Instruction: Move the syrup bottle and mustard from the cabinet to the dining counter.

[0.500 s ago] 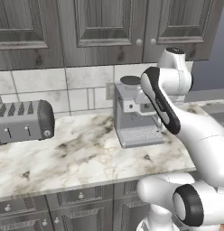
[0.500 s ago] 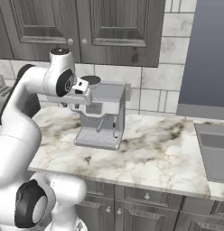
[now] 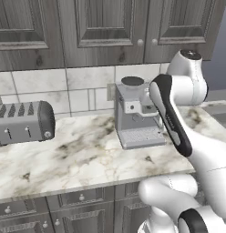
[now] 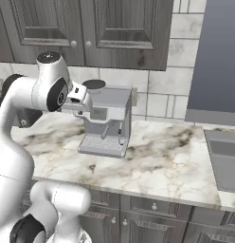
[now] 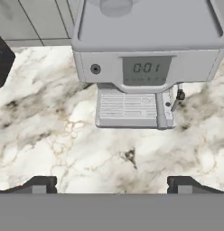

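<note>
The cabinet (image 3: 110,27) (image 4: 124,28) hangs above the counter with its dark grey raised-panel doors shut, so the syrup bottle and the mustard are hidden. The dining counter is out of view. My gripper (image 5: 113,186) is open, its two dark fingertips (image 5: 39,184) far apart with nothing between them. It hovers over the veined marble top and looks at a grey coffee machine (image 5: 147,67). In the right base view my hand (image 4: 77,100) sits just left of that machine, well below the cabinet doors.
The coffee machine (image 3: 135,113) (image 4: 106,121) stands against the tiled wall. A grey toaster (image 3: 23,122) sits at the left of this marble counter (image 3: 78,159). A sink (image 4: 223,156) lies at the right, under a tall grey panel (image 4: 219,57).
The arm's upper joint has drawn back slightly toward the base. The cabinet doors, coffee machine and toaster stand as before.
</note>
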Robot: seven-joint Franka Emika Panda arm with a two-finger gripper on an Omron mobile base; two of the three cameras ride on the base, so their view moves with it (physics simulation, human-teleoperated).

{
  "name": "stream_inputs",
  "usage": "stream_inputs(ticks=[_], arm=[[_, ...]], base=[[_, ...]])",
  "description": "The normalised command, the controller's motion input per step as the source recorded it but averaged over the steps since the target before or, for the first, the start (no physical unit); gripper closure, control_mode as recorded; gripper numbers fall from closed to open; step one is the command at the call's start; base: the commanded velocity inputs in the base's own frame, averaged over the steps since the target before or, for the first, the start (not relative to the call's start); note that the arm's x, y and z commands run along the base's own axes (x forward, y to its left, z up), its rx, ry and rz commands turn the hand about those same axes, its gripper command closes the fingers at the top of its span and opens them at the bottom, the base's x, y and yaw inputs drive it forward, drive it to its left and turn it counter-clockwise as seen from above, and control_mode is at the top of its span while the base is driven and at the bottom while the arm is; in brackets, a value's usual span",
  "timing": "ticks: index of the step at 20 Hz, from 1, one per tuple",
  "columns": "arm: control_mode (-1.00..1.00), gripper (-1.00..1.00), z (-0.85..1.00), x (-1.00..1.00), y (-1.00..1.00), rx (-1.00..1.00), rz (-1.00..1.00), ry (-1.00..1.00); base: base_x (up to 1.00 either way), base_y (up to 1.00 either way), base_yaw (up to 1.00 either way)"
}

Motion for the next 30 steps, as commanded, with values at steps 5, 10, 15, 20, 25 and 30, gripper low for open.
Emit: stream_inputs(ticks=[5, 10, 15, 20, 25, 30], arm=[[-1.00, -1.00, 0.58, -0.21, 0.00, 0.00, -0.05, -0.23], [-1.00, -1.00, 0.71, 0.00, -0.05, 0.00, -0.03, -0.03], [-1.00, -1.00, 0.68, 0.00, -0.19, 0.00, -0.02, 0.00], [-1.00, -1.00, 0.58, 0.00, -0.23, 0.00, 0.00, -0.01], [-1.00, -1.00, 0.52, 0.02, -0.16, 0.01, 0.00, -0.03], [-1.00, -1.00, 0.50, 0.10, 0.00, 0.00, 0.00, -0.03]], base=[[0.00, 0.00, 0.00], [0.00, 0.00, 0.00], [0.00, 0.00, 0.00], [0.00, 0.00, 0.00], [0.00, 0.00, 0.00], [0.00, 0.00, 0.00]])
